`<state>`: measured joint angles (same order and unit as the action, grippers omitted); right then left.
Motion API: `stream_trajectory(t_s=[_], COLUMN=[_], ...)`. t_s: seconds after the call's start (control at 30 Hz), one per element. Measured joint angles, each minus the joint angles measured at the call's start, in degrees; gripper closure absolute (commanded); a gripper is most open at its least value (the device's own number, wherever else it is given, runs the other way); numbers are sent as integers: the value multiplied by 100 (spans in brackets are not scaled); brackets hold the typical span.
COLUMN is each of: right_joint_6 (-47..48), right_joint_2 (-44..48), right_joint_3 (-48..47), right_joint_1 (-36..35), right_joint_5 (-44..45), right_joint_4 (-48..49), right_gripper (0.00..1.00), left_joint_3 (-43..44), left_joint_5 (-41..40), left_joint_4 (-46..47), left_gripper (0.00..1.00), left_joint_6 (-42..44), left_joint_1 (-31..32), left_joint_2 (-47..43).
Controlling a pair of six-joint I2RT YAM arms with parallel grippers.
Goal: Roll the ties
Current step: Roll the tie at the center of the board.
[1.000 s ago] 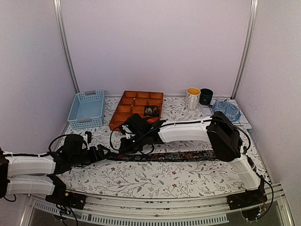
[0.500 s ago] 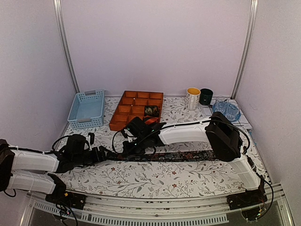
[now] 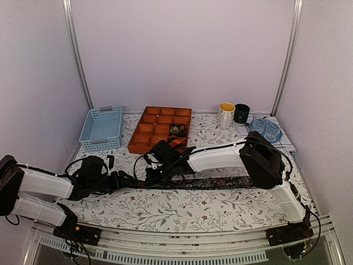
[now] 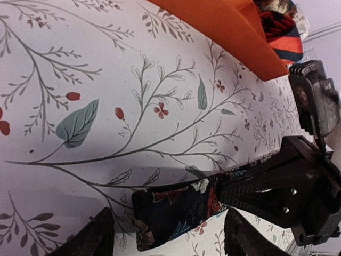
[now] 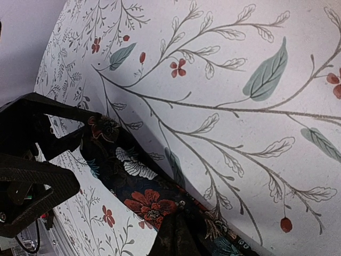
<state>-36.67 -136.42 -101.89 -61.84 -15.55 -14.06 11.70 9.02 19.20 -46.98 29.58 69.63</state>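
On the white, leaf-printed tablecloth (image 3: 182, 212), a long dark flower-patterned fabric necktie (image 3: 220, 183) lies flat, running left to right in front of the orange plastic divided tray (image 3: 151, 128). The left gripper (image 4: 170, 239) stands spread, one finger on each side of the necktie's left end. The right gripper (image 5: 173, 234), fingertips pressed together, pinches the necktie just beside that end. A red-and-black striped tie (image 4: 279, 29) sits in a tray compartment.

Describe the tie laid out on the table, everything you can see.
The tie is a narrow dark fabric strip with red and white flowers, lying flat and unrolled across the table. The right pincer is shut on it near its left end; the open left pincer straddles that end's tip.
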Motion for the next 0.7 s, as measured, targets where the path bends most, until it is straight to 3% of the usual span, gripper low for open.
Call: stream_trajectory(t_s=[0.37, 0.47, 0.7], right_joint_6=[-57, -61, -66], right_joint_2=[2, 2, 4], right_joint_3=[227, 258, 358], right_joint_1=[0, 0, 0], right_joint_5=[-26, -31, -50], right_joint_4=[520, 581, 787], right_gripper=[100, 100, 100], left_joint_3=[28, 26, 15], left_joint_5=[195, 205, 256], left_joint_4=[201, 264, 472], left_gripper=[55, 53, 37], left_joint_6=[-129, -203, -363], left_joint_1=[-20, -55, -219], left_joint_2=[297, 319, 328])
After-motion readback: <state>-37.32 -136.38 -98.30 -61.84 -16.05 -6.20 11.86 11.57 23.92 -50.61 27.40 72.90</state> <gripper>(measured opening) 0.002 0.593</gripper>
